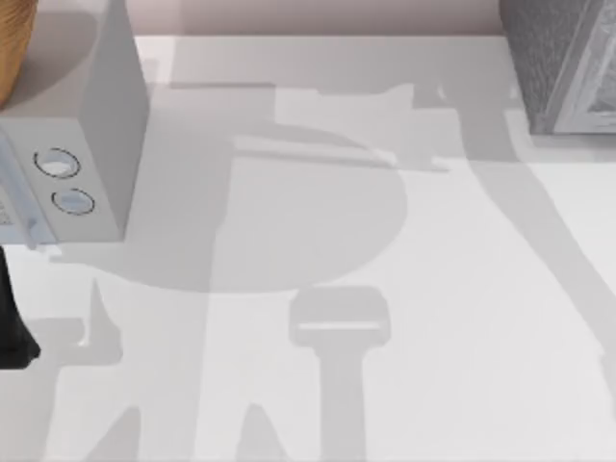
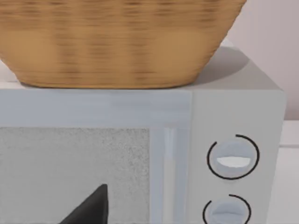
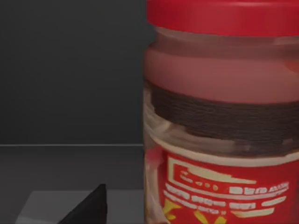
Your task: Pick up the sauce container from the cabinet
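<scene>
The sauce container [image 3: 222, 121] looms close in the right wrist view. It is an upright jar with a red lid, a reddish-brown body and a red and yellow label. It stands inside the dark cabinet interior. One black fingertip [image 3: 88, 207] of my right gripper shows beside the jar, with a gap between it and the glass and nothing held. In the top view the cabinet [image 1: 563, 63] fills the back right corner, speckled dark grey with a lighter framed front. My left arm [image 1: 12, 327] is parked at the table's left edge.
A smooth white box with two round dials [image 1: 72, 125] stands at the back left, and a woven basket [image 2: 117, 42] sits on top of it. A black part of the left gripper [image 2: 88, 207] faces the box's front. Arm shadows cross the white table [image 1: 462, 337].
</scene>
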Available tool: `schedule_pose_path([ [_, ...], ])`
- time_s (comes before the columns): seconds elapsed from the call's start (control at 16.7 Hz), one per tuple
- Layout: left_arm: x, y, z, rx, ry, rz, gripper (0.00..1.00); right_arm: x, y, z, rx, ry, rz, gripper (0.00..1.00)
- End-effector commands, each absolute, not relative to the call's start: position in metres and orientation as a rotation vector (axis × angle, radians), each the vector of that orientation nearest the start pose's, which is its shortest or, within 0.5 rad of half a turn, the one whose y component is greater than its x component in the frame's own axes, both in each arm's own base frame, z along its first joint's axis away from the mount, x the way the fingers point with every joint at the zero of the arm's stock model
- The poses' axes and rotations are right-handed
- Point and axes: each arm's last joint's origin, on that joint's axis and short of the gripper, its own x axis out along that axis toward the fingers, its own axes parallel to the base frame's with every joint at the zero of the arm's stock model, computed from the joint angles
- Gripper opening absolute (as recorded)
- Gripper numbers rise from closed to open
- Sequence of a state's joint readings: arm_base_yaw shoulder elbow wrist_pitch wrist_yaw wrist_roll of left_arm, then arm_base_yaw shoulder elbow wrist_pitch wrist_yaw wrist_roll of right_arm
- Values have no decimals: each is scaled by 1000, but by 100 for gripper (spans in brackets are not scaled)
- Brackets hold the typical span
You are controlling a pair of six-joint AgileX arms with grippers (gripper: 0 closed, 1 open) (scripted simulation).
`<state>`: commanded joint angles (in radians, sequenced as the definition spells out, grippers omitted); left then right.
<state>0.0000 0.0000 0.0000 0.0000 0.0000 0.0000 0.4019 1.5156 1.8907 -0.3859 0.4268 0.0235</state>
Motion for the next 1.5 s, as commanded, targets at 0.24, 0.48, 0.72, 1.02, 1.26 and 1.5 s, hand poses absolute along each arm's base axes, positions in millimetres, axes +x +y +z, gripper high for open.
schedule_pose_path([
  [0.24, 106, -1, 160, 0, 0, 0, 100, 301, 116, 509, 4, 5, -10, 100],
  [0.48, 106, -1, 160, 0, 0, 0, 100, 333, 117, 510, 5, 3, -10, 100],
  [0.72, 106, -1, 160, 0, 0, 0, 100, 351, 116, 508, 5, 3, -10, 100],
  [1.02, 106, -1, 160, 0, 0, 0, 100, 351, 116, 508, 5, 3, -10, 85],
  [1.26, 106, -1, 160, 0, 0, 0, 100, 351, 116, 508, 5, 3, -10, 55],
  [1.5, 106, -1, 160, 0, 0, 0, 100, 351, 116, 508, 5, 3, -10, 25],
])
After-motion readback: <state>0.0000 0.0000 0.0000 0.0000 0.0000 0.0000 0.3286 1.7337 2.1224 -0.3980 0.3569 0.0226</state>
